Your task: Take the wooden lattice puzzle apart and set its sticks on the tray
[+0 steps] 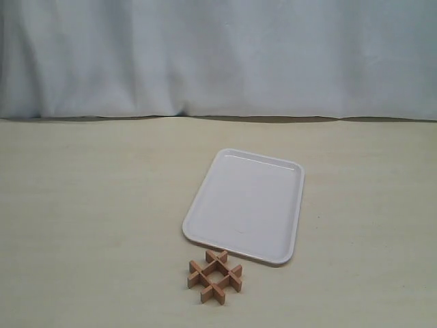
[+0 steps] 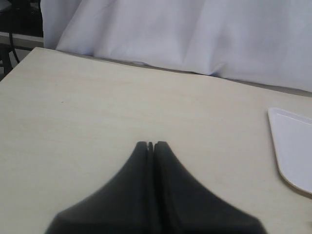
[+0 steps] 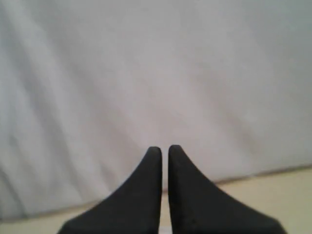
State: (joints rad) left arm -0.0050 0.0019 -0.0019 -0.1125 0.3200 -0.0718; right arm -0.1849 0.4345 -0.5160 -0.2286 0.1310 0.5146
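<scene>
Both of your fingers start well away from the work. The left fingers (image 2: 148, 149) are pressed together with nothing in them. The right fingers (image 3: 158, 155) are all but together, with a thin slit between them, and are also empty. Neither arm shows in the exterior view.

The wooden lattice puzzle (image 1: 215, 275) lies whole on the desk (image 1: 89, 225), with only a sliver of it in sight of the left wrist camera and none in the right. It sits just beside the near short rim of the tray (image 1: 246, 205), apart from it but only narrowly.

- **Clipping the tray:** If you come down on the tray side of the lattice, a finger is likely to catch the rim, then shove or tip the light tray.
- **Dragging the lattice:** If you pull one stick with one arm only, the whole lattice will probably slide across the smooth desk. Pin it with the other fingers first.
- **Closed fingers:** Open them before you descend, or they will push the puzzle instead of straddling a stick.
- **Blind approach:** The right camera sees mostly curtain (image 3: 156, 73), so that arm's approach begins blind.

Ahead of the left fingers is bare desk, with a corner of the tray (image 2: 295, 146) off to one side and the desk's far edge against the curtain beyond. The tray is empty, so there is plenty of room to set sticks down. Behind the puzzle, the desk runs on past the tray and ends at the curtain.
</scene>
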